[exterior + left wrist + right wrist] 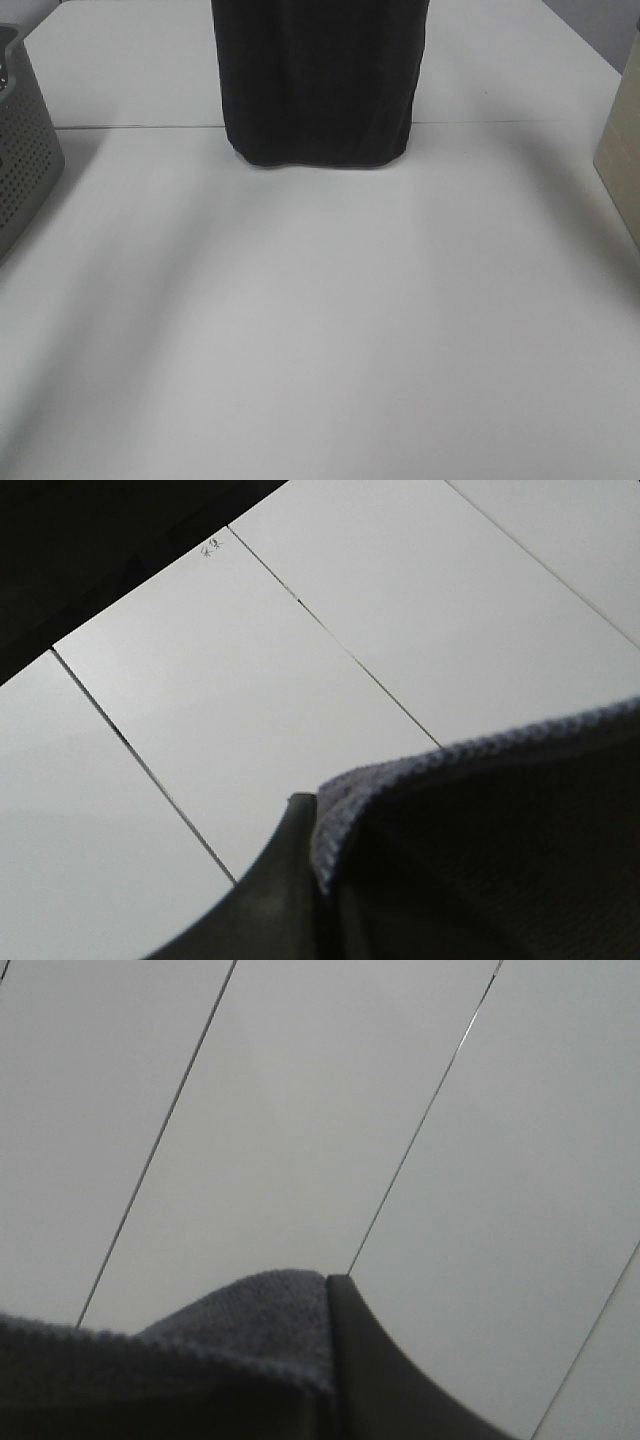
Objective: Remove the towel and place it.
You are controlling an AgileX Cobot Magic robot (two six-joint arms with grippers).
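The dark charcoal towel [320,80] hangs as a folded sheet from above the top edge of the exterior view. Its lower edge is at the far middle of the white table [320,330]; I cannot tell whether it touches. Neither gripper shows in the exterior view. In the left wrist view my left gripper [315,810] is shut on a hemmed towel edge [480,820], with one dark finger [280,890] showing. In the right wrist view my right gripper [328,1285] is shut on the towel [240,1330], with one finger [385,1380] showing. Both wrist cameras face white ceiling panels.
The grey perforated basket [25,150] stands at the table's left edge. A beige box-like object [622,140] stands at the right edge. A seam [500,123] crosses the table just behind the towel's lower edge.
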